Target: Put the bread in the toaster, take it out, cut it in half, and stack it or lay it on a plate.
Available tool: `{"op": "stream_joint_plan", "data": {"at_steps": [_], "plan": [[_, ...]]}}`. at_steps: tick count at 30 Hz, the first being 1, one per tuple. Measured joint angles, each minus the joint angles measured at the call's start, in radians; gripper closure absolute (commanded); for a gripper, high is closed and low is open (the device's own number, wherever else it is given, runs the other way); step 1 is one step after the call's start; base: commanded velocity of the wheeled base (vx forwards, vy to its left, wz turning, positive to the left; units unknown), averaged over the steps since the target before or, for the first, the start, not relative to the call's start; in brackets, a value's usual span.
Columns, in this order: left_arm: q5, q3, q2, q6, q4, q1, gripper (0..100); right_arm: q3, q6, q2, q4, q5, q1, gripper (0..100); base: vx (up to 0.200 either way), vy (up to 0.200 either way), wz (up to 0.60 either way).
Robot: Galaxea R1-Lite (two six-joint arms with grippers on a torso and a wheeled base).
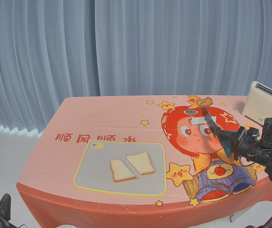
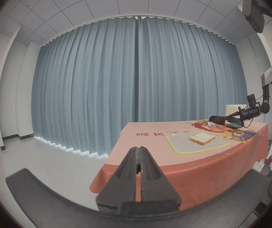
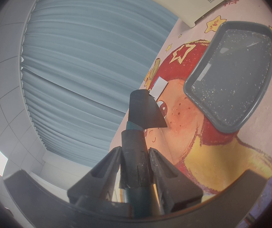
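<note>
Right gripper [image 3: 135, 154]: clamped on the handle of a knife [image 3: 145, 110], blade raised over the right side of the table [image 1: 94, 117], beside a dark plate [image 3: 234, 76] and short of the toaster [image 1: 263, 102] at the far right corner. Left gripper [image 2: 138, 157]: fingers pressed together on nothing, off the front left corner. Bread [image 1: 121, 171]: two halves, narrowly apart, mid cutting board [image 1: 91, 171], near the front edge.

Left tool [image 2: 138, 150] closed, held low, right tool [image 3: 135, 151] raised, clamped on knife [image 3: 145, 111]

Bread halves [image 1: 122, 171] on board [image 1: 91, 168]; toaster [image 1: 262, 103] far right.
</note>
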Motion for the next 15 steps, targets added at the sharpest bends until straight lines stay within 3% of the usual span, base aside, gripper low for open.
{"op": "stream_joint_plan", "data": {"at_steps": [15], "plan": [[0.000,0.000,0.000,0.000,0.000,0.000,100,0.010,0.039,0.023,-0.100,0.005,-0.033,100,0.000,0.000,0.00]]}}
